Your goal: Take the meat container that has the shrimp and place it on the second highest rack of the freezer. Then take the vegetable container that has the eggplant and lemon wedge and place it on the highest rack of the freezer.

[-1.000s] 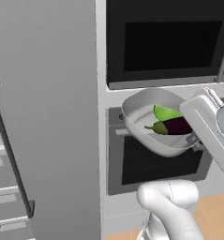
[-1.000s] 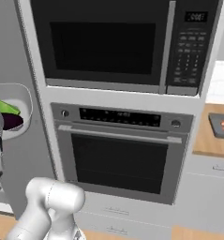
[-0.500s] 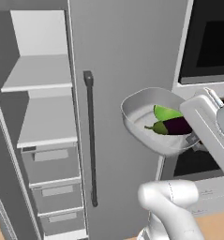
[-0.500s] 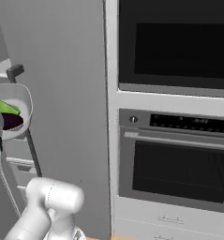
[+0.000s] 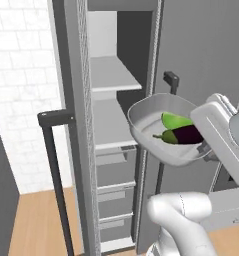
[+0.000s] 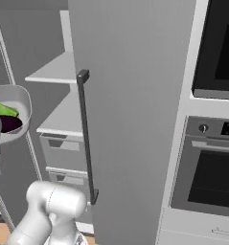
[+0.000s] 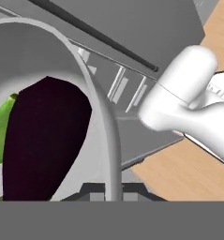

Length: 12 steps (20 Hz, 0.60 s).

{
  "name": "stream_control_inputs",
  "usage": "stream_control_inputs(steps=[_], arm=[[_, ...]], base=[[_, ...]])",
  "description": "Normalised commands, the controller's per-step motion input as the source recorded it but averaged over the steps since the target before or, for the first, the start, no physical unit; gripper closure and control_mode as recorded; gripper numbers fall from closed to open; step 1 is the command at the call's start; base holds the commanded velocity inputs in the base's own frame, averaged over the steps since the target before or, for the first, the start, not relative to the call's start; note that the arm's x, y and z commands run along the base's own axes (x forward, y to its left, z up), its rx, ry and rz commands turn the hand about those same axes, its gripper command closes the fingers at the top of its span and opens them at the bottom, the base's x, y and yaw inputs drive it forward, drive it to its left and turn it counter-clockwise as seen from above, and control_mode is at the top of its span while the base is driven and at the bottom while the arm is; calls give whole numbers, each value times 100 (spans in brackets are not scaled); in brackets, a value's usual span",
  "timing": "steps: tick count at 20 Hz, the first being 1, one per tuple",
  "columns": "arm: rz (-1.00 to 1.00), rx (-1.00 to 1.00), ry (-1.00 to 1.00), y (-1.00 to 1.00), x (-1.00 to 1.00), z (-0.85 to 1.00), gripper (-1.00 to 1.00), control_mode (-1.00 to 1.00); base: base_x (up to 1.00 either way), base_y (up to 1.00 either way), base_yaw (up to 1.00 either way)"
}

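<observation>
The vegetable container (image 5: 150, 134), a pale oval bowl, hangs in the air in front of the open freezer (image 5: 105, 35). The dark-purple eggplant (image 5: 185, 135) and the yellow-green lemon wedge (image 5: 175, 120) lie inside it. My gripper (image 5: 205, 148) is shut on the bowl's right rim. In the hand view the fingertips (image 7: 93, 190) pinch the rim (image 7: 105, 131), with the eggplant (image 7: 43, 140) just behind it. The highest rack (image 5: 113, 75) is a flat white shelf, with a second shelf (image 5: 108, 124) below it. The bowl (image 6: 15, 107) is level with that lower shelf (image 6: 65, 117). The meat container and shrimp are out of view.
The freezer's open door (image 5: 73, 125) stands edge-on at the left with its dark bar handle (image 5: 56, 175). Grey drawers (image 5: 113, 172) sit under the shelves. A closed grey door (image 6: 135, 95) with a long handle (image 6: 87, 139) is right of the opening. The oven (image 6: 214, 167) is beyond it.
The whole picture has shifted: the base has moved from the oven to the open freezer. The bowl stays held in the same place relative to the arm.
</observation>
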Motion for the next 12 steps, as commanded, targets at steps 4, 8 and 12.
stream_control_inputs(steps=[4,8,12], arm=[[0,0,0,0,0,0,100,100],[-2,0,0,2,14,3,100,-100],[-8,0,0,35,31,14,100,-100]], base=[[50,28,-8],[58,5,-8],[0,0,0]])
